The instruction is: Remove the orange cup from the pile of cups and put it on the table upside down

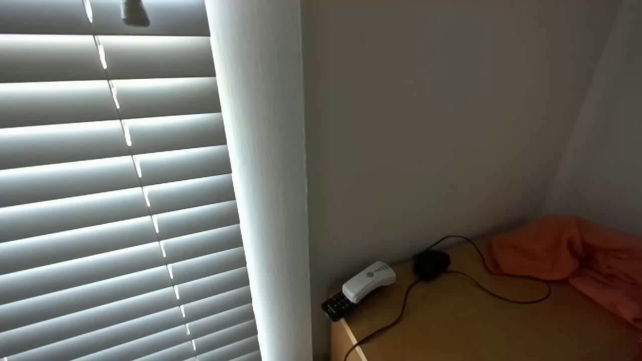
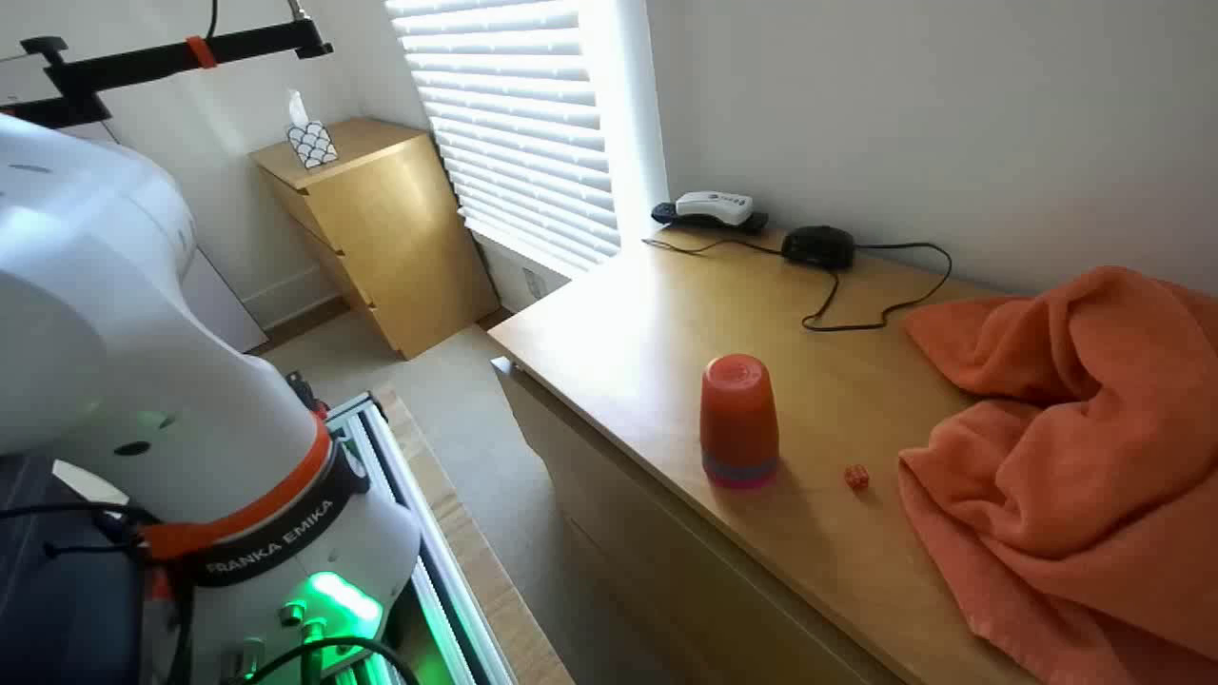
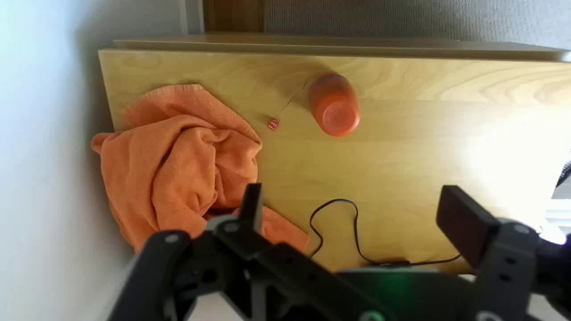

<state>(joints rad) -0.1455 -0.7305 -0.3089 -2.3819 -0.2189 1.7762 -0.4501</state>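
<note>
The orange cup [image 2: 739, 409] stands upside down on top of the pile of cups, with a blue-grey band and a pink rim showing beneath it. The pile stands near the front edge of the wooden table [image 2: 657, 333]. The orange cup also shows in the wrist view [image 3: 337, 113], seen from above, with the table [image 3: 401, 147] around it. My gripper [image 3: 351, 198] is open and empty, high above the table. In the wrist view the pile lies beyond the fingertips, apart from them. The gripper is out of view in both exterior views; the arm shows in an exterior view.
A crumpled orange towel [image 2: 1075, 447] lies beside the pile, and a small red die [image 2: 856, 477] lies between them. A black adapter [image 2: 818, 247] with a loose cable lies near the wall. White and black remotes [image 2: 714, 206] lie at the table's corner by the blinds [image 1: 120, 200].
</note>
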